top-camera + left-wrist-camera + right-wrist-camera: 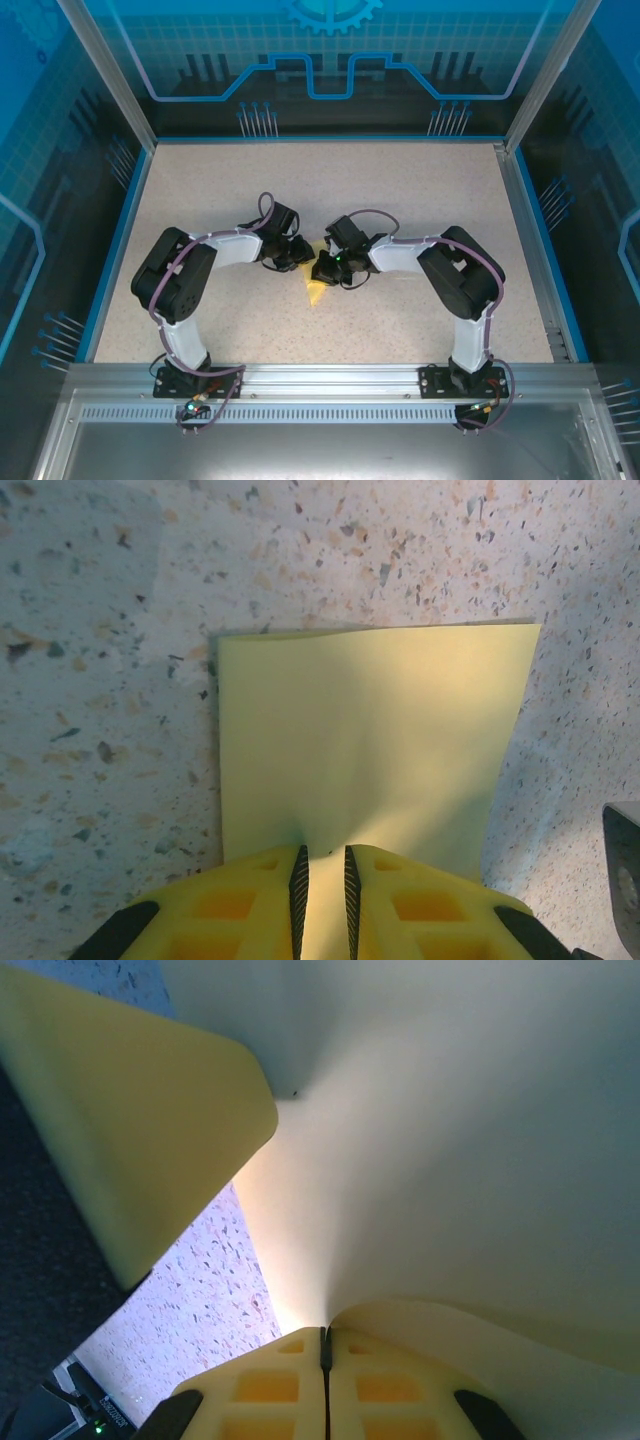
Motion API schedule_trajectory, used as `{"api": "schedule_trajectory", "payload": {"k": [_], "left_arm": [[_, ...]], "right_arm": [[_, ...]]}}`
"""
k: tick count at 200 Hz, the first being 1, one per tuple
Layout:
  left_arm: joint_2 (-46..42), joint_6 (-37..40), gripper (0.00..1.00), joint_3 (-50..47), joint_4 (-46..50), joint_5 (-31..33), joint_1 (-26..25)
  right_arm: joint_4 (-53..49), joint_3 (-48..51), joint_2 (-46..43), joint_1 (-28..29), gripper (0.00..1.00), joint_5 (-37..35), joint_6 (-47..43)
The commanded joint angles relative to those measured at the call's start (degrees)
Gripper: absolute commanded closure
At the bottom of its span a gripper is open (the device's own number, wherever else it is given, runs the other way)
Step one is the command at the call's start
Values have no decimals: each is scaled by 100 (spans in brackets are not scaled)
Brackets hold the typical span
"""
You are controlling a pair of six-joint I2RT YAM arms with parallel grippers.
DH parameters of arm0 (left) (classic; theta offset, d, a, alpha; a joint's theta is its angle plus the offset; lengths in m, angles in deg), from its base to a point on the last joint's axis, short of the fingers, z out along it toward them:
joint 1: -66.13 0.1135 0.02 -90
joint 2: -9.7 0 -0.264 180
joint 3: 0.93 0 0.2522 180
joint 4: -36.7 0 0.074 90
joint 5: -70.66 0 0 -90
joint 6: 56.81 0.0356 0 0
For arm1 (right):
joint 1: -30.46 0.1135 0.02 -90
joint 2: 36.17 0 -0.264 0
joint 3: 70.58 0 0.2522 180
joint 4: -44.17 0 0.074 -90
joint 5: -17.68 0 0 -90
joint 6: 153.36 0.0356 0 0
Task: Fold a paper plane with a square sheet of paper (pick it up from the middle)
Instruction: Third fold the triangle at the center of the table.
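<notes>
The square sheet of paper (317, 292) is pale yellow and sits between both grippers at the middle of the table. In the left wrist view the sheet (370, 730) lies mostly flat on the speckled table. It shows flat between the narrowly parted fingers of my left gripper (322, 850), which is not shut on it. My right gripper (325, 1330) is shut tight on another part of the sheet (450, 1160), which curves up and curls over above the fingers. From above, the left gripper (298, 258) and the right gripper (324, 268) almost touch.
The speckled table (420, 200) is ringed by a blue rim and transparent walls. A metal rail (330, 378) at the near edge carries both arm bases. In the left wrist view, part of the right gripper (625, 880) shows at the far right.
</notes>
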Motion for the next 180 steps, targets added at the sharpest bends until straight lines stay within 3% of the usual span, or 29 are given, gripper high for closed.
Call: {"api": "schedule_trajectory", "payload": {"k": [1,86,133,180], "left_arm": [[100,119,77,41,109,-70,27],[-364,64,77,56,202,-86,51],[-1254,-162,75,-306,324,137,465],[-1610,-178,75,-652,425,130,805]], "right_arm": [[12,-143,125,65,94,-83,-45],[-131,-179,267,76,86,-70,-104],[-203,-148,316,80,72,-89,-129],[-203,-75,295,78,62,-116,-172]]}}
